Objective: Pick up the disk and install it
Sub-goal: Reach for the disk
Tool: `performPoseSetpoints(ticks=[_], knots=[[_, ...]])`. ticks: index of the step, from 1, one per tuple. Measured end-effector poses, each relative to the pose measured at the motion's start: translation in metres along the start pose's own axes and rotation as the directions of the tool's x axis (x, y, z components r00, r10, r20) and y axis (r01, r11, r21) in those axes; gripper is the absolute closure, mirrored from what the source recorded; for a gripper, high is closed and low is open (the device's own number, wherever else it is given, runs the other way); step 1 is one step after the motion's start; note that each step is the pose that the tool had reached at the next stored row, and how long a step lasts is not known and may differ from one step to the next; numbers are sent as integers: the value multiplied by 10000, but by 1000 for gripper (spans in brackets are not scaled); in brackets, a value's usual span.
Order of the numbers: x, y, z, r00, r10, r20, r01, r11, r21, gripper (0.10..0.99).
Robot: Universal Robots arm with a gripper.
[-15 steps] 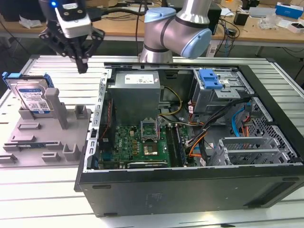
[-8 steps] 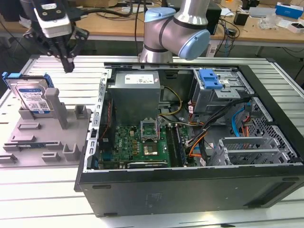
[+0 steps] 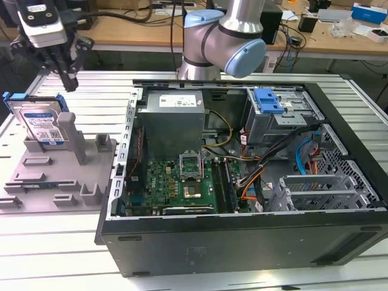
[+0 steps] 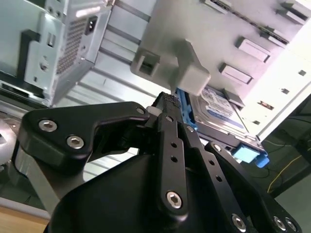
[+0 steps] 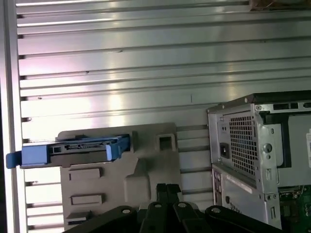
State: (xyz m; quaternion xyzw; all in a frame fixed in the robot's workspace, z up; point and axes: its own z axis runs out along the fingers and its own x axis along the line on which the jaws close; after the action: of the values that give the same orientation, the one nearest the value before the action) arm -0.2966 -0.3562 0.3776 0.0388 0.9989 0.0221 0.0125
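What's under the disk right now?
The disk stands on edge in a slot of the grey fixture, which lies on the slatted metal table. The fixture's wall hides the disk's bottom edge, so the seat itself can't be seen.

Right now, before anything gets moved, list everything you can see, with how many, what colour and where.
disk: 1, silver with a blue frame, standing on edge in the holder at the exterior view's left
holder: 1, grey, on the table beside the case
computer case: 1, black, lying open on the table
power supply: 1, silver-grey, inside the case
motherboard: 1, green, on the case floor
clip: 1, blue, on the drive cage inside the case
cables: several, blue, orange and black, inside the case
table: 1, silver, slatted, under everything
desk: 1, wooden, behind the table
robot arm: 1, silver and light blue, behind the case
end effector: 1, black, above the disk, not touching it
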Motion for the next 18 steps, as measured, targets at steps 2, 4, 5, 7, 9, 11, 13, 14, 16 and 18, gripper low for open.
performPoseSetpoints(ticks=[2,4,5,7,9,11,13,14,16,18], knots=[[82,15,8,10000,-1,0,1,10000,0,980],[172,31,17,10000,1,0,-1,10000,-1,980],[232,42,22,10000,2,0,-2,10000,0,980],[318,57,30,10000,1,0,-1,10000,0,980],[456,84,43,10000,2,0,-2,10000,0,980],[544,103,51,10000,3,0,-3,10000,0,980],[681,134,65,10000,3,0,-3,10000,0,980],[746,150,72,10000,4,1,-4,10000,-1,980],[748,151,72,10000,4,1,-4,10000,0,980],[748,150,72,10000,3,0,-3,10000,2,980]])
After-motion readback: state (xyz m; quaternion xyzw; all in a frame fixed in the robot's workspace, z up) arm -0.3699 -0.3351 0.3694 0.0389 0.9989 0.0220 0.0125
